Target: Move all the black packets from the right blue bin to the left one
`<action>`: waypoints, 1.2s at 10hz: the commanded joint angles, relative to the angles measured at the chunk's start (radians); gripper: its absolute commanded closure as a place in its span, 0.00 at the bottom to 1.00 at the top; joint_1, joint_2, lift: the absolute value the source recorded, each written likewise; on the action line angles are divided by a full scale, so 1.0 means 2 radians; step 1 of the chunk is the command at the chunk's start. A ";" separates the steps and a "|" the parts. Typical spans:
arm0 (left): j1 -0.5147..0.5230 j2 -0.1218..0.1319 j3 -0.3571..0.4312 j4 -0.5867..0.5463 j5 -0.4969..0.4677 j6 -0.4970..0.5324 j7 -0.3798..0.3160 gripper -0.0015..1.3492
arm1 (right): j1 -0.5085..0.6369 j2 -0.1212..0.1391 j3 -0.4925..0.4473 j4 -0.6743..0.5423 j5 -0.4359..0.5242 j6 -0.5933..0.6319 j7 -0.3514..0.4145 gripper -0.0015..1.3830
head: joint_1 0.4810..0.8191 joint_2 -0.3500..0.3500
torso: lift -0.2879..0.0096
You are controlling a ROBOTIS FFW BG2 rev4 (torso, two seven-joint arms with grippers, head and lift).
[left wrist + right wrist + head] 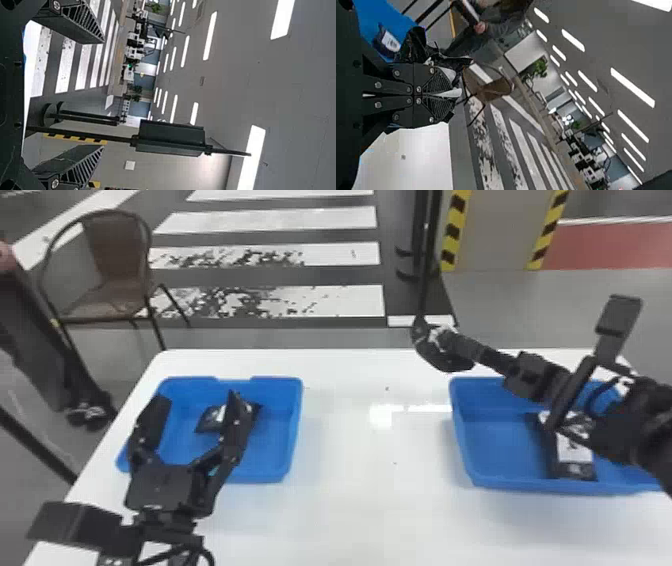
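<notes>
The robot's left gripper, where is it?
On the head view's left, the left gripper shows open in front of the left blue bin, one finger partly covering a black packet.

You've got bright indoor light. Head view: a glare patch (381,416) on the white tabletop (345,520), btwn the left blue bin (260,475) & right blue bin (500,485), w/ a pale streak running twd the latter; soft, faint shadow by its near side. L wrist view: strip lights (210,35) blown out vs. dimmer grey ceiling (285,79). R wrist view: more lit strips, tabletop v. bright.
</notes>
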 commanded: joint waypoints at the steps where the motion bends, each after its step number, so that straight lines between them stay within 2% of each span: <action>1: -0.001 0.000 0.000 0.001 -0.005 -0.004 0.001 0.07 | -0.004 0.000 0.032 0.003 -0.076 -0.003 0.014 0.84 | 0.61 0.68 | 0.50; 3: -0.002 0.001 -0.005 0.001 -0.007 -0.003 0.001 0.07 | -0.023 -0.001 0.072 0.017 -0.132 -0.003 0.040 0.84 | 0.56 0.79 | 0.50; 4: -0.004 0.003 -0.012 0.001 -0.005 -0.007 0.001 0.07 | -0.031 -0.002 0.087 0.025 -0.154 -0.003 0.048 0.84 | 0.55 0.81 | 0.50; 7: -0.008 0.011 -0.039 0.000 0.010 -0.018 0.001 0.08 | -0.040 -0.004 0.113 0.042 -0.182 -0.005 0.055 0.84 | 0.51 0.86 | 0.50; 8: -0.011 0.015 -0.053 0.000 0.029 -0.019 0.001 0.08 | -0.042 -0.004 0.122 0.051 -0.182 -0.015 0.055 0.84 | 0.51 0.86 | 0.50; 10: -0.020 0.030 -0.116 -0.003 0.130 -0.032 0.001 0.08 | -0.045 -0.004 0.138 0.064 -0.181 -0.025 0.055 0.84 | 0.53 0.85 | 0.50; 12: -0.029 0.043 -0.159 -0.015 0.175 -0.032 0.001 0.08 | -0.048 -0.005 0.159 0.073 -0.187 -0.033 0.055 0.84 | 0.56 0.81 | 0.50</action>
